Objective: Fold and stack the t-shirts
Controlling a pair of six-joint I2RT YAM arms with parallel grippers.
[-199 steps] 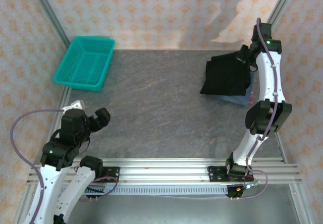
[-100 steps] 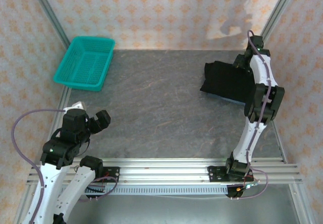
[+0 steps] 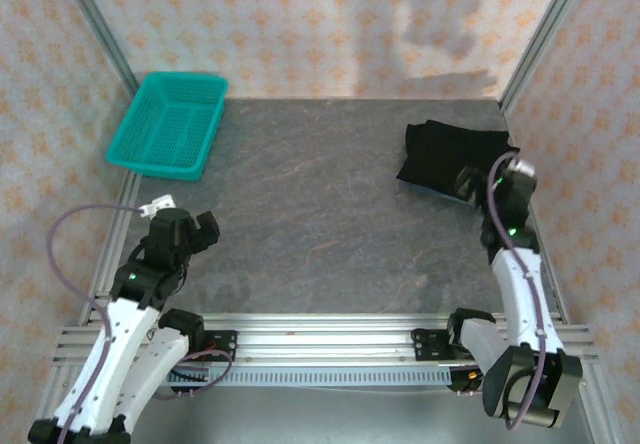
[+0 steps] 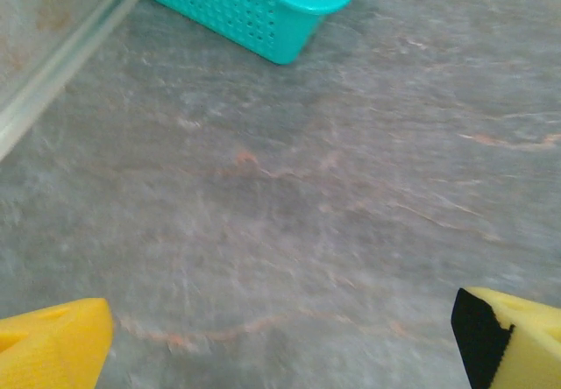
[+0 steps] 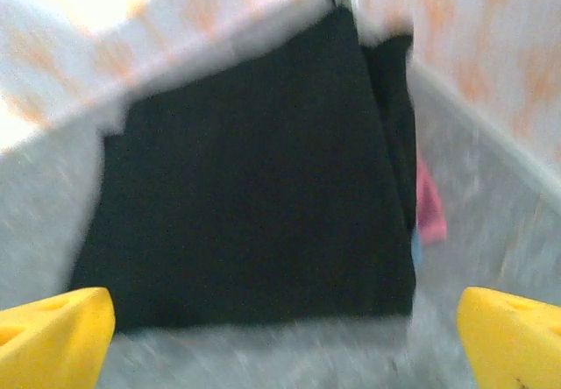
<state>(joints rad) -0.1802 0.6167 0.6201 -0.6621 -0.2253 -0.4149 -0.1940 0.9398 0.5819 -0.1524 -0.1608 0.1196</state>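
Right arm pulled back from the folded black t-shirt (image 3: 448, 154), both pincers wide.

In the top view the black t-shirt lies folded at the upper right of the surface (image 3: 320, 214). A second ago the right arm reached over it towards the back corner. Now the right pincer (image 3: 468, 181) sits at the shirt's near edge, and its elbow has dropped to the lower right. The right wrist view shows the right pincer's yellow fingertips far apart with nothing between them, and a pink edge (image 5: 429, 209) peeks from under the shirt. The left pincer (image 3: 203, 230) is spread just as wide at lower left. It has shifted slightly, and the teal basket (image 3: 168, 124) is unmoved at upper left.
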